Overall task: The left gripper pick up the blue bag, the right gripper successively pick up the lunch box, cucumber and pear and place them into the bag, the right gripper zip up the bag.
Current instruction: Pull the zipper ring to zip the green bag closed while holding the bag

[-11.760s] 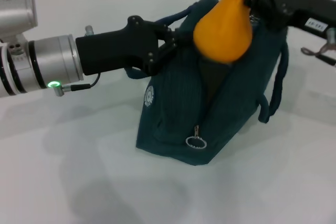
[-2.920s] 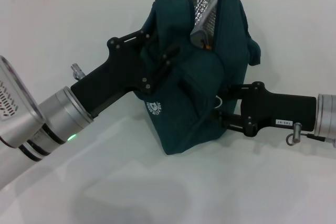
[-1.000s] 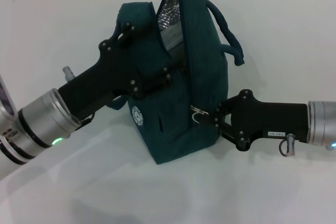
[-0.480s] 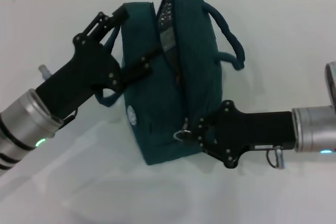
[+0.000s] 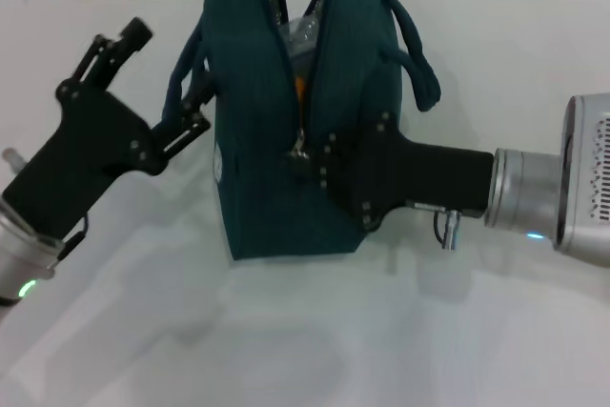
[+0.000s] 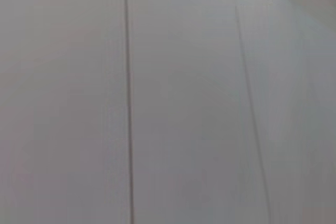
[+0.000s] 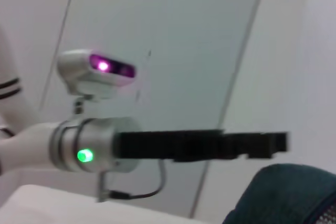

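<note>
white table (image 5: 315, 350), pale panelled wall (image 6: 184, 98) behind

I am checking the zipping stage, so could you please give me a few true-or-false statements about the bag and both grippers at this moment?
1. The blue bag stands upright on the white table. True.
2. The right gripper is at the zipper on the bag's front. True.
3. The zipper is closed all the way to the top. False: the top gapes open, showing something orange inside.
4. The left gripper hangs far from the bag. False: it is at the bag's left handle.
</note>
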`<state>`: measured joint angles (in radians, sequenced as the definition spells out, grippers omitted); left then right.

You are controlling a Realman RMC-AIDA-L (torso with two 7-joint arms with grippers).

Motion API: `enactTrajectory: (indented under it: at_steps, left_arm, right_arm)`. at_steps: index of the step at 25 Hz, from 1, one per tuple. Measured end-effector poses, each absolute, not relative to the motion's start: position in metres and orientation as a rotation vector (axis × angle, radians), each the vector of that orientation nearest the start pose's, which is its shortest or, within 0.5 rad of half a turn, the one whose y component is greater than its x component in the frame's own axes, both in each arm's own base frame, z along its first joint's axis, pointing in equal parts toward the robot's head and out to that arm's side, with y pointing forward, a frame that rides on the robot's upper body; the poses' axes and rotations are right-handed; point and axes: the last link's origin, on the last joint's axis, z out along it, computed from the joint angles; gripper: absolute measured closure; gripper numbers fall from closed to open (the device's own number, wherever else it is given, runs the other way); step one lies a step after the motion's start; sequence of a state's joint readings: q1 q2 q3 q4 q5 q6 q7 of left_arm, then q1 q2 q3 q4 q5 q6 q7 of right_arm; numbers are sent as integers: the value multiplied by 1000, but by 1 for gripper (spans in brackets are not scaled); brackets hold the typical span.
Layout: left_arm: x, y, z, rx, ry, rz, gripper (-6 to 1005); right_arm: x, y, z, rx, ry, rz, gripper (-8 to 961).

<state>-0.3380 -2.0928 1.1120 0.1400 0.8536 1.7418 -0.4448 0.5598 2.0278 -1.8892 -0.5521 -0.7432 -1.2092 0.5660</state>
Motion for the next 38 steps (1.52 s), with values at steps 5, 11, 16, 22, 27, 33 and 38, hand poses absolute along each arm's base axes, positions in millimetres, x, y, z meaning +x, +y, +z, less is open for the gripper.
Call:
enactTrajectory:
  at_steps: [5, 11, 16, 22, 27, 33, 38]
  left_arm:
    - [-289, 250, -12, -1943, -192, -1155, 110]
    - [-301, 237, -18, -1939, -246, -1089, 110]
    - [-305, 229, -24, -1966, -276, -1074, 111]
    - [-300, 226, -40, -2092, -269, -1064, 112]
    - [-295, 224, -51, -2187, -252, -1059, 145]
    - [-294, 234, -58, -2224, -262, -1014, 194]
    - [-293, 239, -62, -2248, -264, -989, 247]
  right_arm:
    - [167, 325, -85, -2559, -334, 958, 944]
    - [163, 328, -83, -2541, -343, 967, 944]
    - [162, 329, -82, -2537, -349, 969, 944]
    - [162, 328, -82, -2533, -355, 969, 944]
    - [163, 326, -82, -2526, -369, 974, 944]
    - [163, 324, -81, -2527, -375, 992, 944]
    - [163, 322, -81, -2526, -376, 1006, 944]
